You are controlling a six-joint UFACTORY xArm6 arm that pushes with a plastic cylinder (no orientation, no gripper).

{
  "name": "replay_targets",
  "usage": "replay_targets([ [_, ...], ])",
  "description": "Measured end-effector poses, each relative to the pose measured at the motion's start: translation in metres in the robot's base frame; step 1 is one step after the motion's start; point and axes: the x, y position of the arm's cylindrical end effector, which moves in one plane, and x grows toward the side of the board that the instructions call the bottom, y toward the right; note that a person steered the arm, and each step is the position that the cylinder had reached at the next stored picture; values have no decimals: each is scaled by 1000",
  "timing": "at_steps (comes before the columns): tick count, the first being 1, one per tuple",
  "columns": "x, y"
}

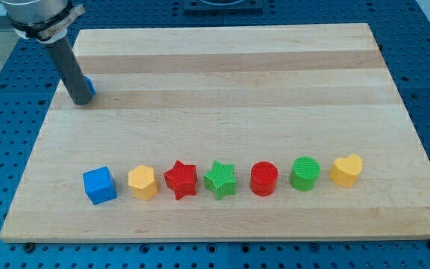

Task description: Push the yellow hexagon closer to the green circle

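Along the near edge of the wooden tabletop [222, 67] seven small blocks stand in a row running left to right. From the view's left these are a blue cube [99, 185], the yellow hexagon [142, 182], a red star [181, 179], a green star [220, 179], a red cylinder [263, 179], the green circle [305, 173] and a yellow heart [346, 169]. Each block sits just beside the next without clearly touching. Between the yellow hexagon and the green circle stand three blocks: the red star, the green star and the red cylinder, so the straight line along the row is blocked. The tabletop beyond the row, toward the far side, carries nothing but the rod and a second small blue block. The arm has no hand, only a dark rod; my tip [80, 101] rests by the left edge, about midway between the far and near edges, well apart from the row. The second small blue block [89, 87] peeks out just behind the rod on its right, its shape hidden.
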Motion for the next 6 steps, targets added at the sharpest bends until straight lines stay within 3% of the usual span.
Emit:
replay_targets([
  [3,-28,-19],
  [6,-45,8],
])
